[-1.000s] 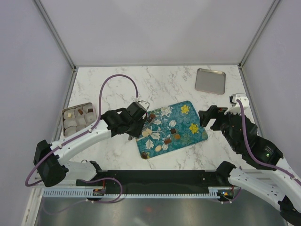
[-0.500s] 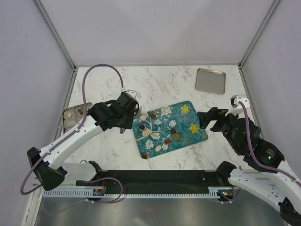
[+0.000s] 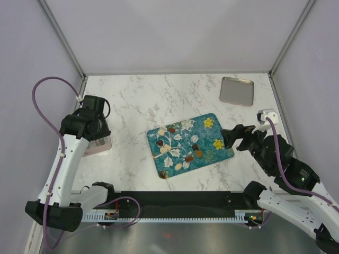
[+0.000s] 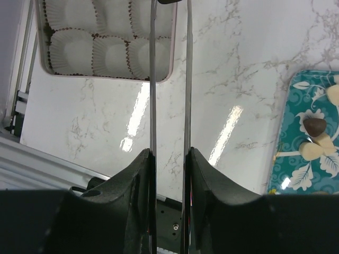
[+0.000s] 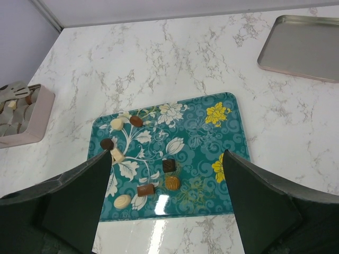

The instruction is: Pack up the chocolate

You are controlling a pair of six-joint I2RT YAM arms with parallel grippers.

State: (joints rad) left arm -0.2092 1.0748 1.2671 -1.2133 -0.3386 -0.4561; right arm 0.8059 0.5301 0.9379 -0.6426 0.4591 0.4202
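Tips of left gripper (image 4: 169,53) run off top edge; anything between jaws undeterminable. Cup box (image 4: 106,78) beyond jaws partly cropped.

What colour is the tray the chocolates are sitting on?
The tray is teal with white and yellow flower prints; the right wrist view shows it best.

Bright, even, diffuse overhead light; shadows faint and soft. Glare streaks on the marble tabletop (image 4: 139,114) in the left wrist view; a white glint on the teal tray (image 5: 161,202) in the right wrist view. Fingers (image 5: 69,206) of the right gripper (image 5: 167,153) dark, soft-edged near the lens. Top view sharp.
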